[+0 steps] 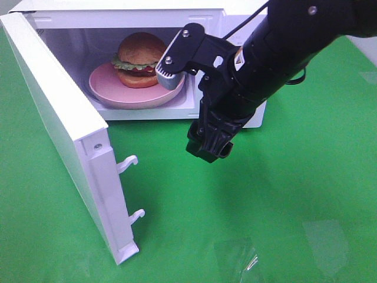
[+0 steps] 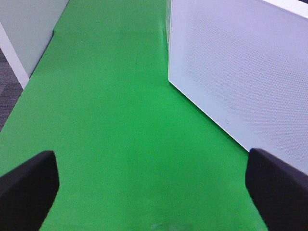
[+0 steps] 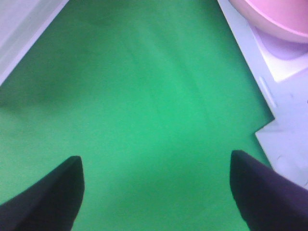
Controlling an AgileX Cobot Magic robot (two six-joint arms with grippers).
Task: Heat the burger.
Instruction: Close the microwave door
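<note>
1 microwave at 11 o'clock on green tabletop, door open. inside: 1 pink plate carrying 1 burger. right claw spread, empty, 3 o'clock of burger. left claw spread, empty.

The right claw runs off the picture's edge in its wrist view, both fingers cropped, and only a blurred slice of the pink plate shows there. The left claw is likewise cut down to two dark tips, with the microwave reduced to one dotted white panel. From the high camera the right arm hides the oven's right side — its top is cropped too — and a grey finger covers the right edge of the burger. A glossy patch on the tabletop is too faint to identify.
</note>
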